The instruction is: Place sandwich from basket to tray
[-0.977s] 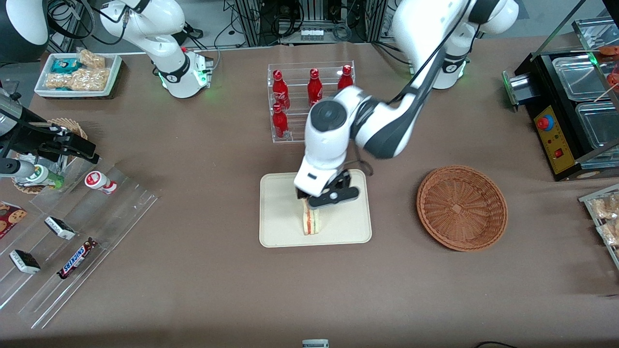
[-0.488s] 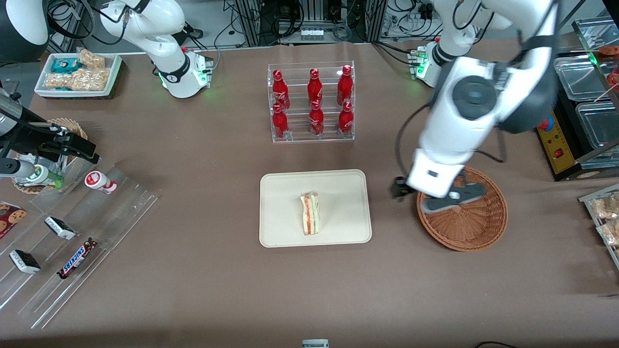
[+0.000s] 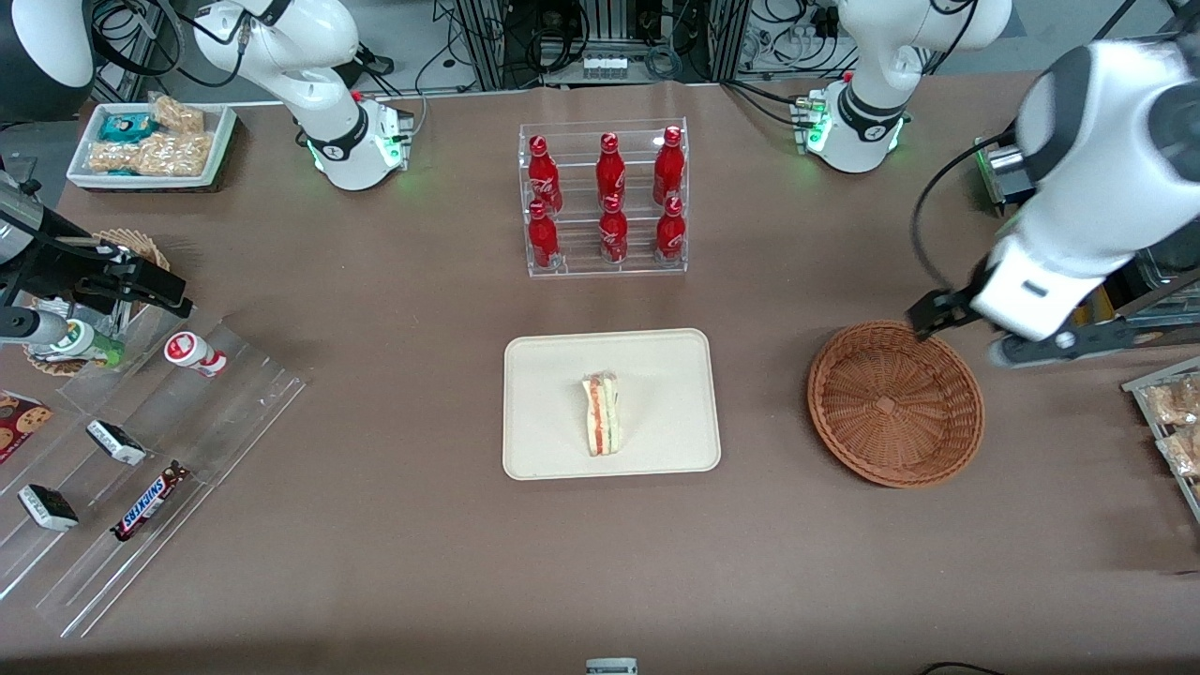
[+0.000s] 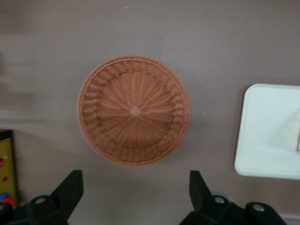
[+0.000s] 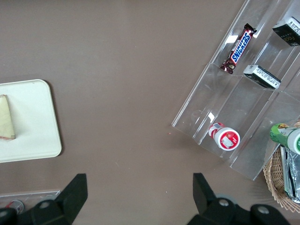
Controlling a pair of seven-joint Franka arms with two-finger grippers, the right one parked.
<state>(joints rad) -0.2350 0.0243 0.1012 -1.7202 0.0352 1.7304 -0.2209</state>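
Note:
The sandwich stands on its edge in the middle of the cream tray, with nothing holding it. It also shows in the right wrist view, and a sliver of it shows in the left wrist view on the tray. The reddish-brown basket is empty, as the left wrist view confirms. My left gripper hangs open and empty, high above the table, just off the basket's rim toward the working arm's end. Its black fingers stand wide apart around bare table.
A clear rack of red bottles stands farther from the camera than the tray. A black machine and snack packs sit at the working arm's end. A clear stepped stand with candy bars lies toward the parked arm's end.
The gripper let go of the sandwich on the tray, then swung up and away over the basket toward the working arm's end. The sandwich stays on the tray.

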